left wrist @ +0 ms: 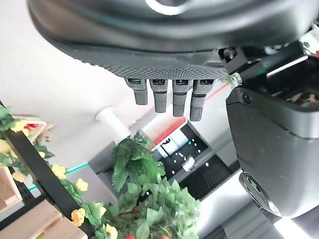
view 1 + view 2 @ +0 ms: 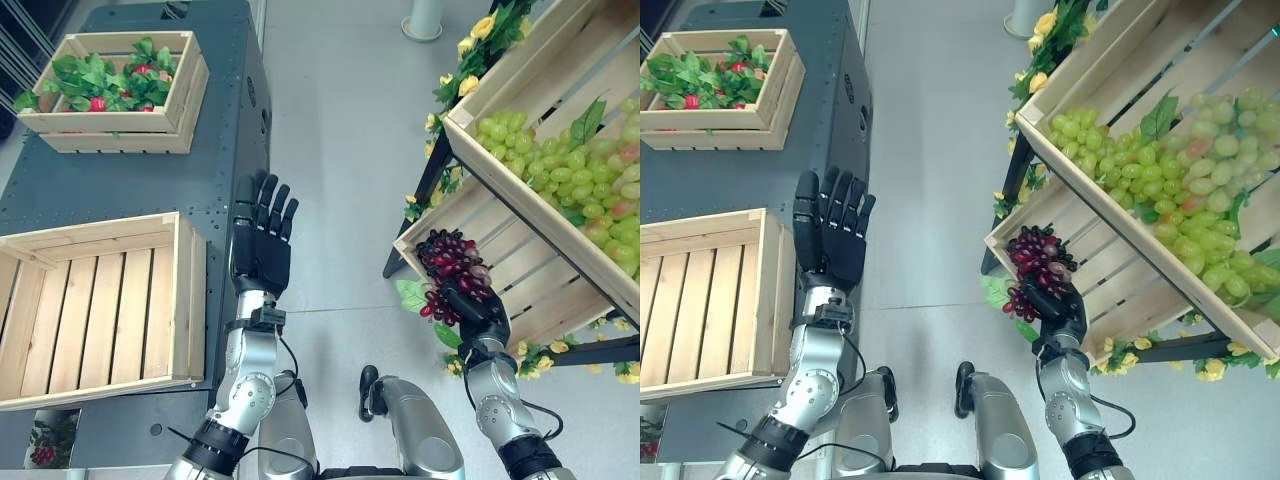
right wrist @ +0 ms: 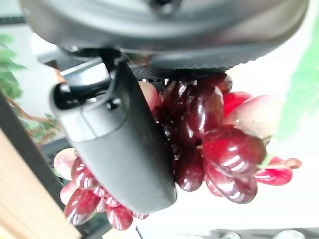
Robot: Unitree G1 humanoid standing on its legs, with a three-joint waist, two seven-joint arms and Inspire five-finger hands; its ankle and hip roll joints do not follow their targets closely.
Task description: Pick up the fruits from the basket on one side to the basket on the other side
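The right hand (image 2: 484, 312) curled round glossy, round red grapes (image 2: 452, 268) at the slatted lower crate's (image 2: 530, 290) front edge; its wrist view showed the thumb (image 3: 119, 144) pressing them. The left hand (image 2: 262, 245) hovered, fingers straight.

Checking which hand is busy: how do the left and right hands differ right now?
The left hand is open with straight fingers, holding nothing; the right hand is curled round red grapes. Left hovers beside the empty crate; right is at the shelf's lower crate. Both are dark.
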